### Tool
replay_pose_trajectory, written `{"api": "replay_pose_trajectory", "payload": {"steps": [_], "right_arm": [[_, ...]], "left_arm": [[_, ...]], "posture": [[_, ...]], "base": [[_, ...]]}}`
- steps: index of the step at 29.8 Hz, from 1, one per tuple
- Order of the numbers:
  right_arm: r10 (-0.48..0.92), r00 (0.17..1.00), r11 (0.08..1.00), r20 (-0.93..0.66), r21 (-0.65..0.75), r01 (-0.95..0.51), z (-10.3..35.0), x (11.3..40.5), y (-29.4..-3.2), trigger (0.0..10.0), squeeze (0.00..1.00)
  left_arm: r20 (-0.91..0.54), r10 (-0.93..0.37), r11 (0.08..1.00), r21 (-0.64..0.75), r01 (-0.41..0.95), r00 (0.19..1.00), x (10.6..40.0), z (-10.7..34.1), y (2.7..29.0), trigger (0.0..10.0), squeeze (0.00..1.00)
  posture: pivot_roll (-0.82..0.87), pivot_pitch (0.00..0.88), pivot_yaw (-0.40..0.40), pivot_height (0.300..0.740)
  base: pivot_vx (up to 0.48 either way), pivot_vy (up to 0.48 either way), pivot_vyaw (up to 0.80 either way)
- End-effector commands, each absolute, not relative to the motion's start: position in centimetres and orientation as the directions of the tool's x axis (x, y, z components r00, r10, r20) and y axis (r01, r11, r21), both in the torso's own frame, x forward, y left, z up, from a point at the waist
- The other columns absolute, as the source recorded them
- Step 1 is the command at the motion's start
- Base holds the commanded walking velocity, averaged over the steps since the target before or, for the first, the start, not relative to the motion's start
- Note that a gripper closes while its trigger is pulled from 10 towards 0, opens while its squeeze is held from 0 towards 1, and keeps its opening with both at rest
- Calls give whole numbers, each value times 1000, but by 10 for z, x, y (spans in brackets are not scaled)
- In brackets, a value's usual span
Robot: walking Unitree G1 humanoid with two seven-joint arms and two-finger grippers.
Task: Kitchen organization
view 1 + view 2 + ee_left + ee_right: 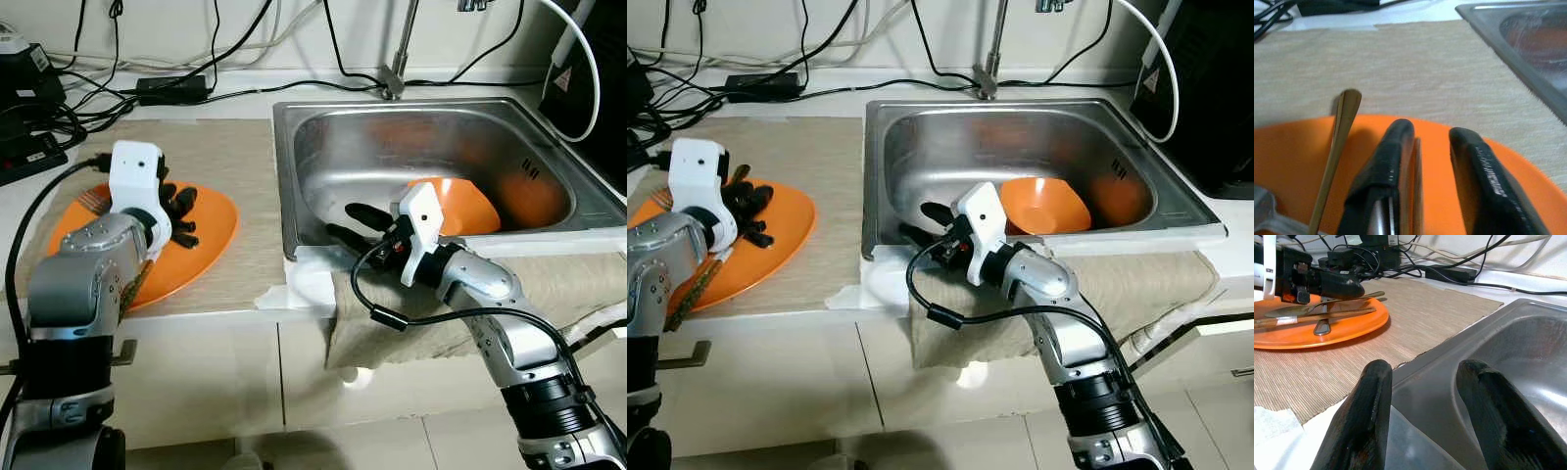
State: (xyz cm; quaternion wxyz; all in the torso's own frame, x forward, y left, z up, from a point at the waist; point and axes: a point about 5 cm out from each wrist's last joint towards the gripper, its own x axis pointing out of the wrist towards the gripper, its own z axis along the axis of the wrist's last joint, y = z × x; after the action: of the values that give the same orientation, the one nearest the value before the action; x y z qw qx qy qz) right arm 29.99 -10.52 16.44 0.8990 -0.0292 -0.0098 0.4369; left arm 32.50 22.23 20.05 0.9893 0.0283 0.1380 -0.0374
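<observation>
An orange plate [211, 230] lies on the beige mat left of the sink, with a gold spoon [1342, 127], a fork [93, 201] and wooden chopsticks [696, 284] on it. My left gripper [181, 220] is low over the plate, open, with one chopstick [1417, 161] lying between its fingers close to one pad. An orange bowl [460, 206] rests tilted inside the steel sink [313, 127]. My right gripper [348, 220] reaches over the sink's front left rim, open, holding nothing. The right wrist view shows the plate [1352, 328] and the left gripper beyond the rim.
A faucet [397, 59] rises behind the sink. Black cables and power bricks [171, 88] crowd the back of the counter. A beige cloth [588, 284] hangs over the counter front, and white paper [309, 279] sits at the sink's corner. A black appliance [1215, 98] stands at right.
</observation>
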Motion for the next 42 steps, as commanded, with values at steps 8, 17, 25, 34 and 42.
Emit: {"api": "replay_pose_trajectory", "payload": {"steps": [8,17,25,34,42], "right_arm": [[770,638,636,-18,-63,-769,163,301,-108,10000,0],[765,643,641,-20,-59,-765,161,302,-108,10000,0],[761,648,646,-20,-56,-761,161,303,-107,10000,0],[753,657,655,-27,-54,-753,159,303,-109,10000,0],[765,644,642,-21,-56,-765,162,302,-107,10000,0]], "left_arm": [[-274,-48,987,134,88,960,324,206,226,0,0],[-306,-20,982,174,77,952,318,206,240,10000,1000],[-371,-60,980,154,125,927,313,184,232,10000,1000],[-377,-55,976,175,130,924,311,186,236,10000,1000],[-392,-58,973,181,139,918,308,182,236,10000,1000]], "posture": [[97,18,1,740],[108,23,-5,740],[101,24,-4,740],[103,27,-5,740],[104,29,-9,740]], "base": [[0,0,0],[0,0,0],[0,0,0],[0,0,0],[0,0,0]]}}
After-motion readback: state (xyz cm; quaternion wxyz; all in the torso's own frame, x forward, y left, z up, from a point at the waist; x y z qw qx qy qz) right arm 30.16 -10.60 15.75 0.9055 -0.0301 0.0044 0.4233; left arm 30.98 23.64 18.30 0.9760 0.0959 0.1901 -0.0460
